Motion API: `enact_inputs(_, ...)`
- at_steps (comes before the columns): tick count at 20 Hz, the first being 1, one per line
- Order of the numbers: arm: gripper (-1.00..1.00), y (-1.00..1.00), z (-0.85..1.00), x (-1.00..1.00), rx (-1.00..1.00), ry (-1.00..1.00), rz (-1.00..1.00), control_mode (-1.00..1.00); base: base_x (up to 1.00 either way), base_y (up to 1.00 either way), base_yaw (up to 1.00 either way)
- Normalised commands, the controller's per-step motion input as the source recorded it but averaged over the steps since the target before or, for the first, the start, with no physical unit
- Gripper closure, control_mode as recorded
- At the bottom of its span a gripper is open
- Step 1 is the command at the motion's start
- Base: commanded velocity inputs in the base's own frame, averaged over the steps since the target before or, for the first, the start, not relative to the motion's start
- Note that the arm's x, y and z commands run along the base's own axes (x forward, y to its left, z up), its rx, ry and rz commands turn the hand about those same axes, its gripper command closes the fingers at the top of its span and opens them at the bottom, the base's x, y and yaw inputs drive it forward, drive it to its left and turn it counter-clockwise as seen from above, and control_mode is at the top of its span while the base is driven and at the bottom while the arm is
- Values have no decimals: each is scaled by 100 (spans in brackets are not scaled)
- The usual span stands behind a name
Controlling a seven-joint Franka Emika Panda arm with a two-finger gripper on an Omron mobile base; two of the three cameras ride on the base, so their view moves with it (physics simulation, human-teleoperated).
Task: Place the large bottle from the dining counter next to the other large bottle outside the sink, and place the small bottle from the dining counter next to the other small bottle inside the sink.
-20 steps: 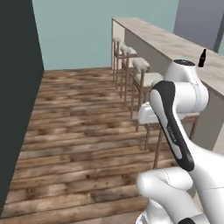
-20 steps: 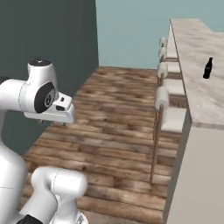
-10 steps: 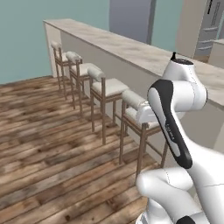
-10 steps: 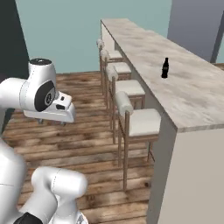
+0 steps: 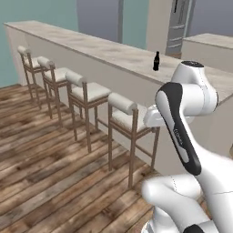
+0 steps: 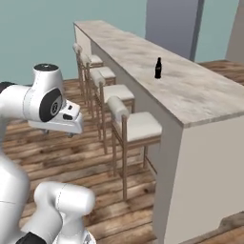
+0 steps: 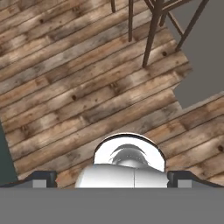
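Currently, left base view: small black thin-necked bottle (image 5: pixel 156 61) upright on long beige marble-patterned dining counter (image 5: pixel 104 49), well apart from white arm; four cushioned wooden bar stools (image 5: pixel 128 119) in a row along the counter's near side, on wooden plank floor (image 5: pixel 50 164). Right base view: same bottle (image 6: pixel 157 68) upright mid-counter (image 6: pixel 190 90), stools (image 6: pixel 133 128) left of it. Hand view: gripper (image 7: pixel 111 178) pointed down at plank floor (image 7: pixel 65 78), dark fingertips (image 7: pixel 41 178) spread fully wide, empty; stool legs (image 7: pixel 153 30) at top.
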Motion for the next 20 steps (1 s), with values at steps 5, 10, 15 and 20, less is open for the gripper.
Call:
enact_inputs(5, -100, 0, 0, 0, 0, 0, 0, 100, 6, 17, -45)
enact_inputs(10, -100, 0, 0, 0, 0, 0, 0, 100, 36, 28, -62)
enact_inputs(15, -100, 0, 0, 0, 0, 0, 0, 100, 36, 43, -63)
enact_inputs(20, -100, 0, 0, 0, 0, 0, 0, 100, 25, 76, -52)
